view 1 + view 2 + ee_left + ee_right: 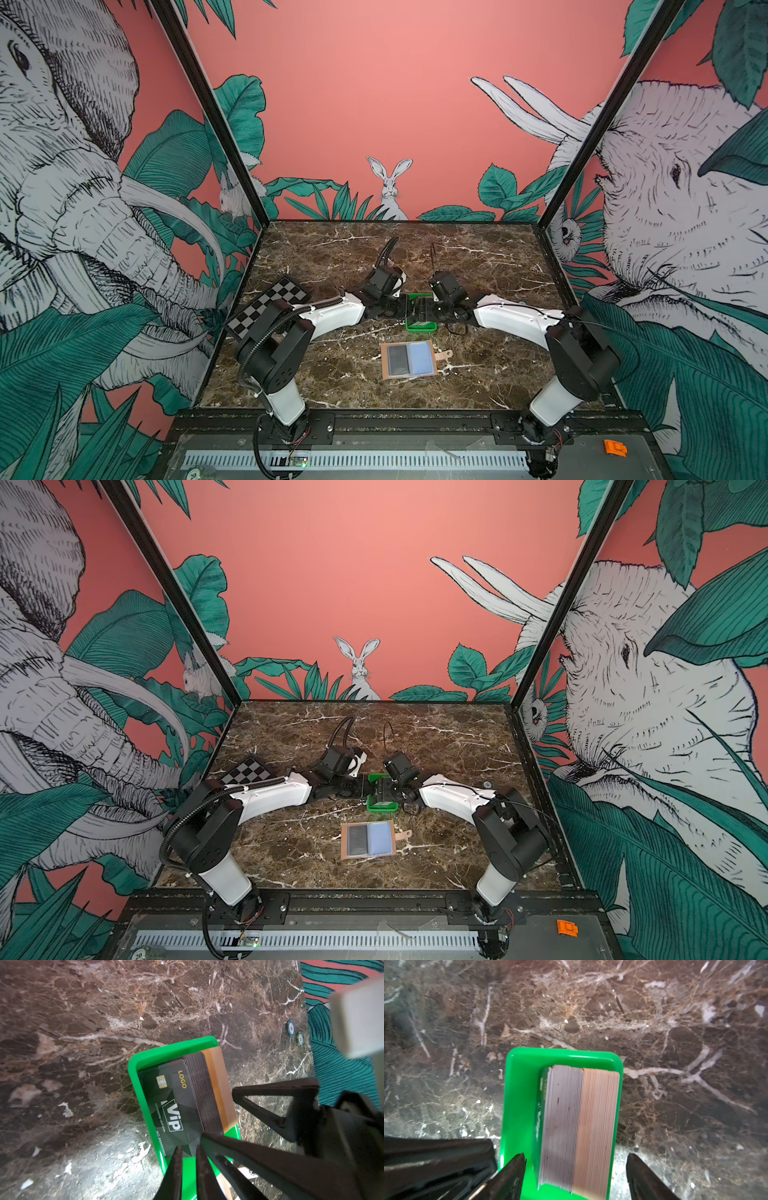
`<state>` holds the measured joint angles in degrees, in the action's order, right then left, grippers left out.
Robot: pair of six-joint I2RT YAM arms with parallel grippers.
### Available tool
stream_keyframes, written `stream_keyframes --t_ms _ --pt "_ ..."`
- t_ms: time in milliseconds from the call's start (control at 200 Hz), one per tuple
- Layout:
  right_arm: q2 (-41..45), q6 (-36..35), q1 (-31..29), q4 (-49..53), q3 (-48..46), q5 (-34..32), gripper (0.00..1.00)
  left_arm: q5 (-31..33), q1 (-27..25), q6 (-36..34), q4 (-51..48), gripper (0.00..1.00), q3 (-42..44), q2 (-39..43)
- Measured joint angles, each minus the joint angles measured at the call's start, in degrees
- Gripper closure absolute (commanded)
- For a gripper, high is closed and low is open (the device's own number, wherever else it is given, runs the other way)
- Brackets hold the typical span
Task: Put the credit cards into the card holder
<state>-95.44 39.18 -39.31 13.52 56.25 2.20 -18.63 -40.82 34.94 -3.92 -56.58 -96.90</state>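
Double-picking threatens: the left gripper (189,1148), fingers narrow at the black VIP card (172,1101) with grip unclear, could drag neighbours from the stack (581,1115) that the wide-spread right gripper (576,1155) straddles.

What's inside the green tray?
A stack of credit cards standing on edge in the green tray: black VIP card facing out, tan ones at the back. Faces behind the front card hidden.

Smooth plastic credit cards (176,1095) in glossy plastic tray (133,1068).
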Motion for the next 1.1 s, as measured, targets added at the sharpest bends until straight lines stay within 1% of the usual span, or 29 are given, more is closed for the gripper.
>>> stream_keyframes --t_ms 220,415,695,1095 --pt "-2.16 0.04 0.20 -0.55 0.72 0.59 0.24 -1.62 0.11 0.15 1.25 0.84 0.04 -0.83" --pt "-2.43 0.04 0.33 -0.87 0.72 1.14 0.24 -2.60 0.11 0.48 1.62 0.84 0.04 -3.17" --pt "-2.40 0.37 0.35 -1.55 -0.50 1.40 0.24 -2.84 0.11 0.63 1.55 0.85 -0.66 -3.98" --pt "0.76 0.42 0.63 -1.44 -2.75 1.22 0.25 -3.13 0.11 0.83 0.98 0.85 -1.81 -5.33"
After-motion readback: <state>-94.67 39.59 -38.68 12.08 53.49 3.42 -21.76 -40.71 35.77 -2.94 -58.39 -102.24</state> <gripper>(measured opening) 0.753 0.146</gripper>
